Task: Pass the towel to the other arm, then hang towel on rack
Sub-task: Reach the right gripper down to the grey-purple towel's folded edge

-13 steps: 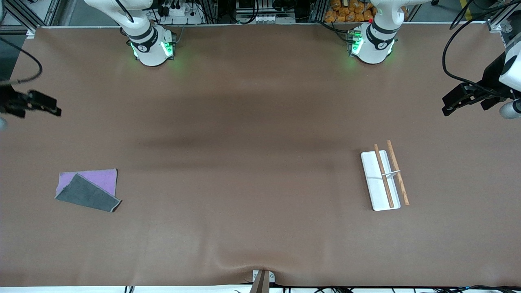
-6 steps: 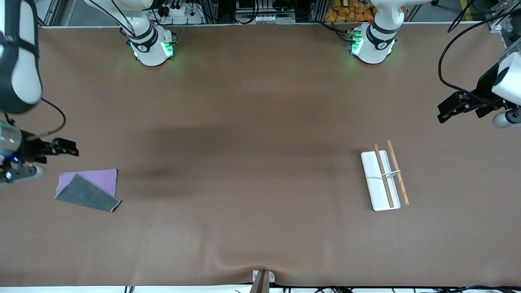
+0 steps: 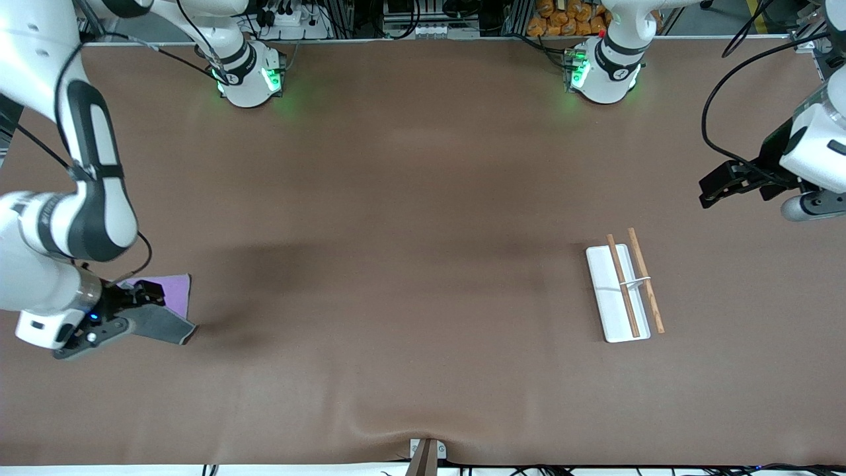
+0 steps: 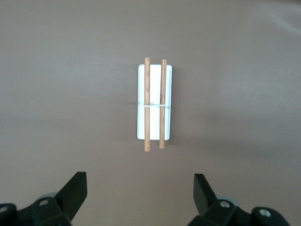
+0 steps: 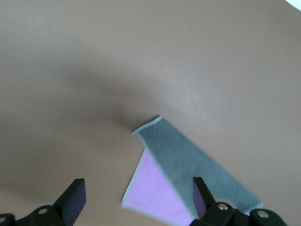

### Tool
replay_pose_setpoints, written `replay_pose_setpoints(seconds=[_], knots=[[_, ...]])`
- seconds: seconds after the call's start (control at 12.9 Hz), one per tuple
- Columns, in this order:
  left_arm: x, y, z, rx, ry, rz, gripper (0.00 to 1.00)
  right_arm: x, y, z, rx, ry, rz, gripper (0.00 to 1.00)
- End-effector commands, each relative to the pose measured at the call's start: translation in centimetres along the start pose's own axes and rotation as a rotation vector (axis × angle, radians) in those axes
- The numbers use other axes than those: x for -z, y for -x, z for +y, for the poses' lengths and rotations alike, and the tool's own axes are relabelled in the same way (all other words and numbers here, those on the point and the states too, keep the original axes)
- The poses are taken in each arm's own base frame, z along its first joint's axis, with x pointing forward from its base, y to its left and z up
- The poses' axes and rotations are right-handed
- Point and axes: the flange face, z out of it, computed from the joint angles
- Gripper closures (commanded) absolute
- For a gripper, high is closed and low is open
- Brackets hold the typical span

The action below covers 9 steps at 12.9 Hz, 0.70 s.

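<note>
A: What carries everything?

B: The table [image 3: 410, 198], a wide brown sheet with both arm bases along its edge farthest from the front camera.

A: And the right arm?

B: It sweeps down the right arm's end of the table, and the right gripper [image 3: 142, 311] hangs over the towel [image 3: 173, 304]. Its fingers [image 5: 73, 200] are spread apart with nothing between them. In the right wrist view the right gripper [image 5: 136, 200] frames the towel [image 5: 188, 165], and the cloth is not pinched.

A: The left arm?

B: It waits at the left arm's end of the table. The left gripper [image 3: 717, 185] is up in the air over bare table near that end's edge, fingers [image 4: 75, 190] released and wide. The left wrist view shows the left gripper [image 4: 140, 193] looking down on the rack [image 4: 155, 84].

A: Where does the rack sit?

B: The rack [image 3: 611, 297] lies flat toward the left arm's end, closer to the front edge than the bases. Two rods [image 3: 622, 285] run lengthwise, joined at the middle by a bracket [image 3: 636, 281]; one rod is over the white base, the other along its edge.

A: And the towel?

B: Flat on the table near the right arm's end, about as far from the front edge as the rack. A grey flap is folded over the purple face, and part of it is hidden under the right gripper
</note>
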Motion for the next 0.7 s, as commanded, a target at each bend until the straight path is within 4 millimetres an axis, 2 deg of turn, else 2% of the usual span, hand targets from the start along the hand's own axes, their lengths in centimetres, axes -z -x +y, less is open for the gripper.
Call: replay_pose_setpoints(seconds=[0.0,0.16,0.39,0.54,0.62], knots=[[-0.1,0.0,0.3,-0.01,0.01,0.007,0.0,-2.1,-0.9,0.8,0.166,0.04,0.021,0.0],[-0.3,-0.1,0.4,-0.012,0.011,0.005,0.0,-4.0,-1.0,1.5,0.294,0.064,0.033,0.0],[-0.4,-0.2,0.4,-0.012,0.011,0.005,0.0,-6.5,0.2,2.9,0.411,0.052,0.016,0.0],[-0.6,-0.2,0.4,-0.012,0.011,0.002,0.0,-9.2,1.1,3.4,0.413,0.024,-0.005,0.0],[-0.6,-0.2,0.3,-0.011,0.01,0.002,0.0,-10.3,2.3,4.6,0.386,0.01,-0.013,0.0]])
